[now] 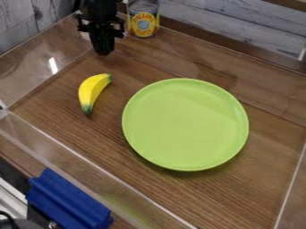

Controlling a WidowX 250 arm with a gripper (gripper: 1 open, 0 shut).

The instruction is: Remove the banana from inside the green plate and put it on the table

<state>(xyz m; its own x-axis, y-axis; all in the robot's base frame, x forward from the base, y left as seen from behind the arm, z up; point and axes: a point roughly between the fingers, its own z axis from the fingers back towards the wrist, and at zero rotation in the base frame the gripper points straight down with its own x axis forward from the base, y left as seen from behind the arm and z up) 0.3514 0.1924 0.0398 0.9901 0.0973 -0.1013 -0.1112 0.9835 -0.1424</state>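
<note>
The small yellow banana (93,92) lies on the dark wood table (191,63), just left of the green plate (185,122) and not touching it. The round lime-green plate holds nothing. My black gripper (106,45) hangs pointing down at the back left, beyond the banana and well apart from it. Nothing is between its fingers. They read as one dark shape, so I cannot make out whether they stand open or shut.
A small can with a yellow label (143,24) stands at the back, right of the gripper. Clear acrylic walls (36,143) border the table. A blue object (66,201) lies outside the front wall at the lower left.
</note>
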